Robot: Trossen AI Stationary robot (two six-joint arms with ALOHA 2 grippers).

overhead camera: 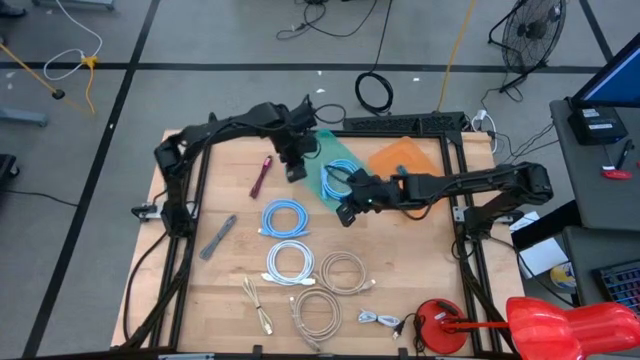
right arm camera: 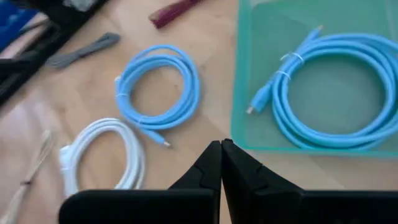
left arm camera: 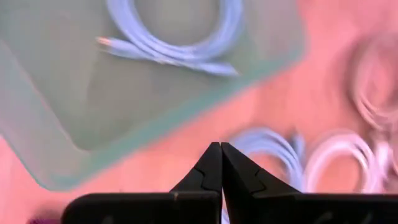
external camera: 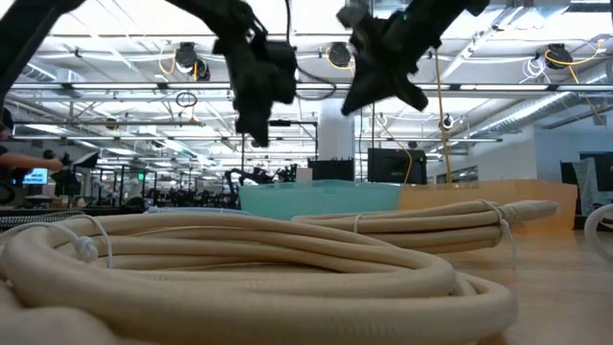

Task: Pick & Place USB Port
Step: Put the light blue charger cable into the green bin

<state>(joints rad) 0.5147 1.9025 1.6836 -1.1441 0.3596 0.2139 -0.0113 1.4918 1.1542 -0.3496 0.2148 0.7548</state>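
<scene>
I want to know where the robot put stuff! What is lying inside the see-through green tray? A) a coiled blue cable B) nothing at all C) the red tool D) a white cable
A: the right wrist view shows a coiled blue cable lying inside the green tray, while another blue cable and a white cable lie outside it on the wooden table.

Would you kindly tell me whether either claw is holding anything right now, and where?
Nothing is held: the left claw and right claw are both shut and empty.
</scene>
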